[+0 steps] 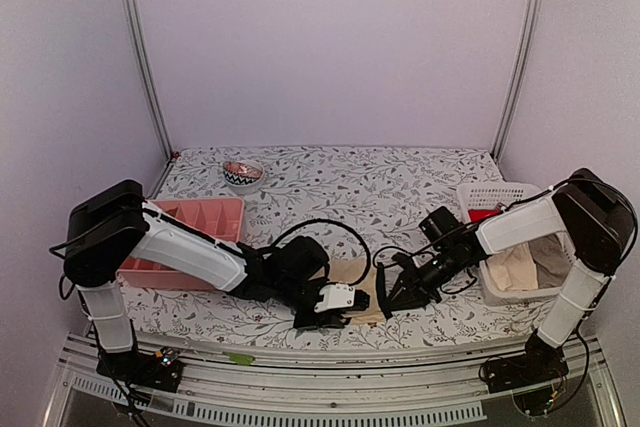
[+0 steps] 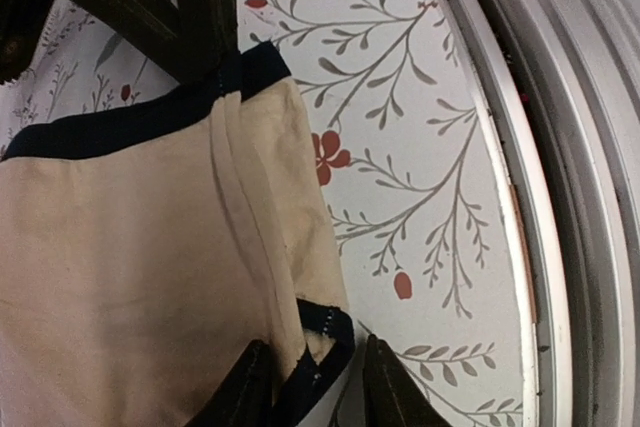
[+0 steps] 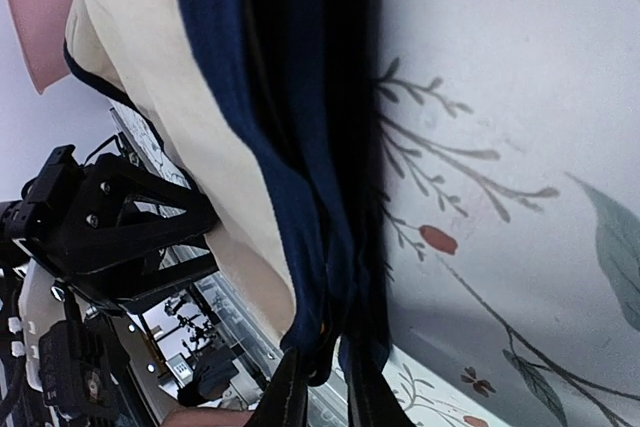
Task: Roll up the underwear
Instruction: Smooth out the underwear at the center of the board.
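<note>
Rolling goes best from a flat, taut edge — the underwear lies near the front of the bench, right jaws not yet closed on its dark band, left jaws slightly parted around a trimmed corner; close them, then turn evenly.

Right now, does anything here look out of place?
Nothing stands out: the underwear lies on the table, its dark trim between the parted fingers of the right end effector, with the left end effector open around one corner.

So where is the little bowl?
In the top view, the bowl sits far back on the left, just behind the pink tray.
</note>
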You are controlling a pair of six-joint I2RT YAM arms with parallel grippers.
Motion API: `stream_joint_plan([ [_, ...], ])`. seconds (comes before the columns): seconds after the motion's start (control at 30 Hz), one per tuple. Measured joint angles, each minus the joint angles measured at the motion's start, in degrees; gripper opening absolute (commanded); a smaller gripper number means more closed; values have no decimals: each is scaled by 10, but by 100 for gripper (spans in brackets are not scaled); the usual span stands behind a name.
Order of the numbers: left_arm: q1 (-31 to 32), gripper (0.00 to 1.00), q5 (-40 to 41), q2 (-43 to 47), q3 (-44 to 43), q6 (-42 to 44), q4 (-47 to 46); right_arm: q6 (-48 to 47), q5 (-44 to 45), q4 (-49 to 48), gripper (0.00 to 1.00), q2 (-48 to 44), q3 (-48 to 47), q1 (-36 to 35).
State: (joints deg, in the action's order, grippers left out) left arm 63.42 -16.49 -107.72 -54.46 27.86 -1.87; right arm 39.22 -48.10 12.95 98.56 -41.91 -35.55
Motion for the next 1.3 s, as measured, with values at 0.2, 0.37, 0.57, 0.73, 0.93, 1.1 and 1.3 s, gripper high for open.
stream_joint_plan([
  [0.2,0,29,5,-3,-2,-1,-6,2,5,2,16,1,-17,0],
  [0.37,0,31,5,-3,-2,-3,-9,2,11,5,21,1,-25,0],
  [0.57,0,24,7,-3,-2,-3,-9,-6,13,11,0,7,-29,0],
  [0.73,1,21,8,-3,-2,-2,-8,-11,15,21,0,13,-29,0],
  [0.93,7,34,7,2,-6,-2,-4,-16,16,25,0,12,-29,0],
  [1.1,7,31,7,14,-7,-5,-1,-17,19,29,0,2,-29,0],
  [1.3,5,29,18,24,-6,-5,2,-20,22,33,0,0,-31,0],
])
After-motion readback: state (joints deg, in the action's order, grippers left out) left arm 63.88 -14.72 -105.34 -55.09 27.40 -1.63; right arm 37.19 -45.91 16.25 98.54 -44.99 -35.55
